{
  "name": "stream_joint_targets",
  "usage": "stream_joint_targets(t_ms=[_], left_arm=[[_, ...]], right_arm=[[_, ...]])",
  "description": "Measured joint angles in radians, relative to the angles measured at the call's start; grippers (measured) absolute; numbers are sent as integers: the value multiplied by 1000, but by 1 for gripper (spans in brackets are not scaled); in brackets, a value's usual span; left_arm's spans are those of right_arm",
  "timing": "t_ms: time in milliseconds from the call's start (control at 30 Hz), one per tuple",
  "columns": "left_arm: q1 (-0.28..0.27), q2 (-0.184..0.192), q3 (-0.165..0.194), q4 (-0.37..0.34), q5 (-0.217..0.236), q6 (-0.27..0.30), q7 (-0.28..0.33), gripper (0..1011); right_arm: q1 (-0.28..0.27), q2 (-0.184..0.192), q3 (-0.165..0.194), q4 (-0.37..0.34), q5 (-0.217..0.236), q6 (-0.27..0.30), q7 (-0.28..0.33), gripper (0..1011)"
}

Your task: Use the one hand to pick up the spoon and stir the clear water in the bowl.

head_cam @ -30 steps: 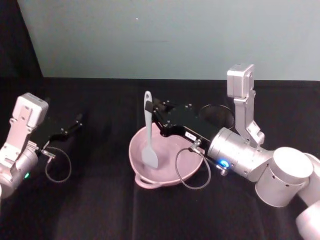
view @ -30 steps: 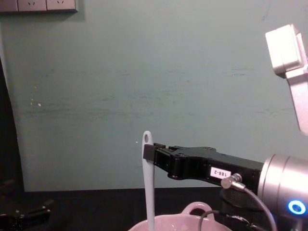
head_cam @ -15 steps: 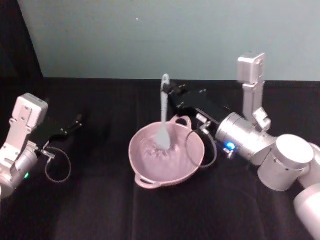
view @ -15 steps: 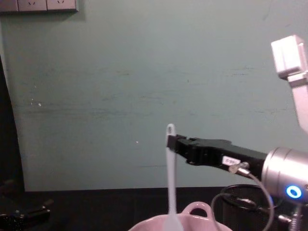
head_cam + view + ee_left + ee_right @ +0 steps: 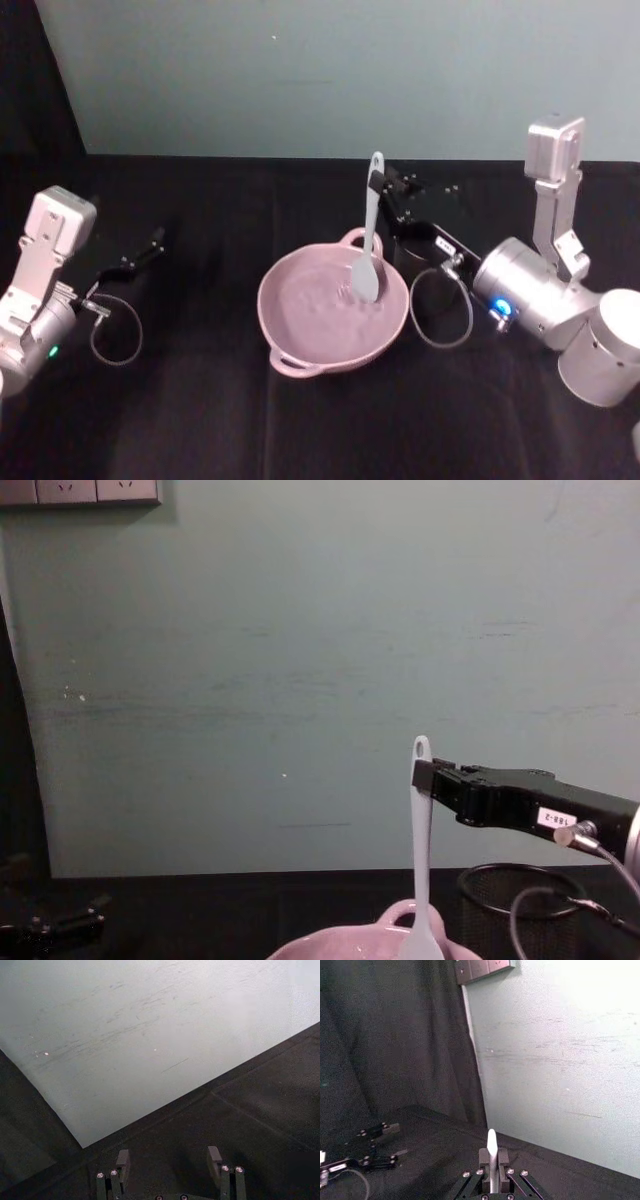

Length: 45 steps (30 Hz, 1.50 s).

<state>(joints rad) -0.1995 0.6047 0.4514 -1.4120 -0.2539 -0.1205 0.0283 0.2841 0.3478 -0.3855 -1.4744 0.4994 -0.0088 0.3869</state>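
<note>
Gripping the spoon (image 5: 370, 228) high on its handle, just below the holed tip, the right gripper (image 5: 381, 186) reaches in from the right side of the tabletop (image 5: 200, 420). In the right wrist view its fingers (image 5: 482, 1156) press against the handle from both sides. The spoon stands nearly upright. Its flat blade is down inside the bowl (image 5: 272, 300), in the right half toward the far rim, reaching the clear water (image 5: 315, 315) that lies in the bowl's lower part. The water's surface looks slightly rippled.

The bowl stands at the middle of the tabletop, with one small loop handle on its far rim and another on its near rim. Just beside the bowl, behind it to the right and under the right arm, stands a black wire-mesh cup (image 5: 510, 905); I cannot tell what is in it.

The left gripper (image 5: 148, 250) rests low at the left side of the tabletop, well apart from the bowl. In the left wrist view its fingers stand apart with nothing between them.
</note>
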Motion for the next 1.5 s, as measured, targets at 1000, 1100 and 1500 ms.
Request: stream_joint_targets(t_ms=[1000, 1100, 1500], left_arm=[[0, 0, 0, 0, 0, 0, 0, 1011], [0, 0, 0, 0, 0, 0, 0, 1011], [0, 0, 0, 0, 0, 0, 0, 1011]], right_arm=[[43, -110, -77, 79, -4, -40, 60, 104], [52, -111, -64, 100, -4, -48, 55, 104], [10, -65, 1, 52, -13, -53, 10, 104]])
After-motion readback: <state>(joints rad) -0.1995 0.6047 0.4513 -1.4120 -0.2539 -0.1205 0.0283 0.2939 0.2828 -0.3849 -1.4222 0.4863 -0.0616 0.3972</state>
